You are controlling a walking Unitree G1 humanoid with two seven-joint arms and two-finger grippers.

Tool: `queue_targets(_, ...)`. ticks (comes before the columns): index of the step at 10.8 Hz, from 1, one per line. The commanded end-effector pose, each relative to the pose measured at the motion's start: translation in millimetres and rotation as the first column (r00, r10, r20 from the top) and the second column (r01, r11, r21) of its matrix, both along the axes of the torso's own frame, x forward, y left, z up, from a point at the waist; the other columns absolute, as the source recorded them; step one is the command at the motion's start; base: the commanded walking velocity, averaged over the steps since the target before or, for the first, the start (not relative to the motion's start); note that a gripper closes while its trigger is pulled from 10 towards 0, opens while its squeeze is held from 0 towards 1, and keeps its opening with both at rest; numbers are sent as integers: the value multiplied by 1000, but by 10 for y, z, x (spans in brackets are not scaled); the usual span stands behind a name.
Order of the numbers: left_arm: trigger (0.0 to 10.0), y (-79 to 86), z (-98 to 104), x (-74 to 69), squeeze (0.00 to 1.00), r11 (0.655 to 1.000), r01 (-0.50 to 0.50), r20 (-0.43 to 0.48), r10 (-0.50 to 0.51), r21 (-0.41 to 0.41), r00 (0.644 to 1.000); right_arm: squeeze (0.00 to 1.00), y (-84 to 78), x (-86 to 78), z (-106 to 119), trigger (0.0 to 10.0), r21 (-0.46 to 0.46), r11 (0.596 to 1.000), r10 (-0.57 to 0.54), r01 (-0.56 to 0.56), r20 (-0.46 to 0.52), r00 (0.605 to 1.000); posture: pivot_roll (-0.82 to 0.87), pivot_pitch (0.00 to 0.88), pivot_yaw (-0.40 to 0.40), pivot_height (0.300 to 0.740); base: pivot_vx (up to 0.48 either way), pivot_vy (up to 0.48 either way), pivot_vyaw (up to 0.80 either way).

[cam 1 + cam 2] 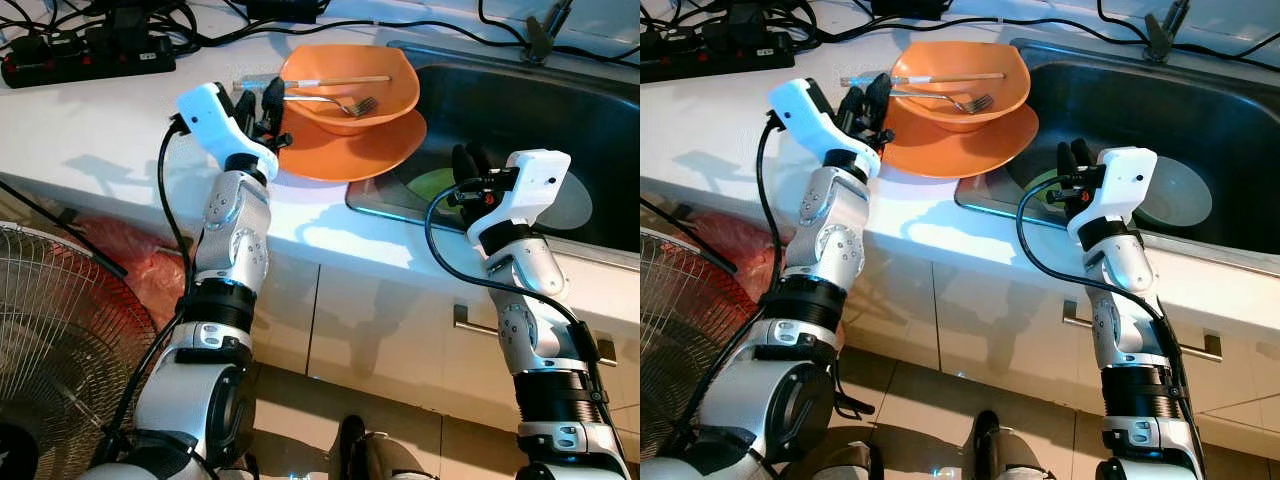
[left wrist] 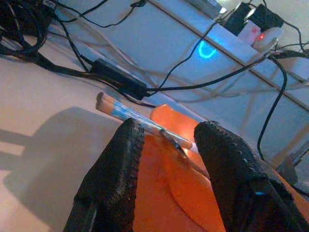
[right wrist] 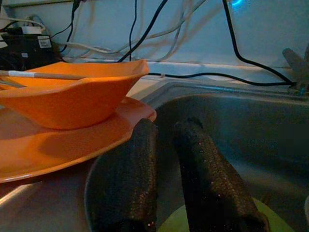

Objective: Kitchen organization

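An orange bowl (image 1: 345, 85) sits on an orange plate (image 1: 350, 150) on the white counter (image 1: 100, 130), just left of the sink (image 1: 520, 110). A chopstick (image 1: 330, 81) and a fork (image 1: 345, 102) lie in the bowl. My left gripper (image 1: 258, 105) is at the plate's left rim, open, and the left wrist view has the orange plate (image 2: 159, 193) and chopstick (image 2: 125, 113) between and beyond its fingers (image 2: 116, 174). My right gripper (image 1: 468, 162) hangs over the sink's near left corner, fingers (image 3: 130, 174) close together and holding nothing.
In the sink lie a grey plate (image 1: 580, 205) and a green item (image 1: 432, 183). A black power strip (image 1: 85, 55) and cables run along the counter's back. A fan (image 1: 50, 350) and a red bag (image 1: 130, 260) stand at the lower left, with cabinet doors below the counter.
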State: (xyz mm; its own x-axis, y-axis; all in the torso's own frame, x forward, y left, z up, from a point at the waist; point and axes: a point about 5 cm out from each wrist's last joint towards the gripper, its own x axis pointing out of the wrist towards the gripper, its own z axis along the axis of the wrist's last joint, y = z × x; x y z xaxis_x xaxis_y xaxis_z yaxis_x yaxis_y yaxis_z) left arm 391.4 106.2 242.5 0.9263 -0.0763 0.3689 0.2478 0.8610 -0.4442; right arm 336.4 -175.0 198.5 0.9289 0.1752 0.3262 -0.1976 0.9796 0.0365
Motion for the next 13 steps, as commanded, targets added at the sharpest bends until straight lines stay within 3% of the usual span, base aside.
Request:
queue_targets(1, 10000, -47, 9, 8, 0, 1000, 17, 4, -17, 9, 1000, 0, -19, -16, -5, 10000, 0, 1000, -5, 5, 1, 1000, -15, 181, -18, 740, 0, 0, 0)
queue_targets(2, 4627, -56, 6, 9, 0, 1000, 20, 3, -20, 12, 1000, 0, -20, -17, -5, 10000, 1, 1000, -6, 6, 1, 1000, -15, 181, -18, 740, 0, 0, 0)
queue_targets(3, 980, -56, 8, 14, 0, 1000, 21, 4, -21, 14, 1000, 0, -21, -16, -4, 10000, 1, 1000, -6, 6, 1, 1000, -15, 182, -16, 740, 0, 0, 0)
queue_targets(4, 0, -57, 14, 14, 0, 1000, 21, 6, -22, 12, 1000, 0, -23, -15, -5, 10000, 1, 1000, -7, 7, 0, 1000, -15, 182, -16, 740, 0, 0, 0)
queue_targets(13, 0, -88, 40, 1, 0, 999, 33, 29, -33, 18, 999, 0, -19, -12, -17, 10000, 4, 1000, -6, 6, -4, 1000, -11, 180, -17, 740, 0, 0, 0)
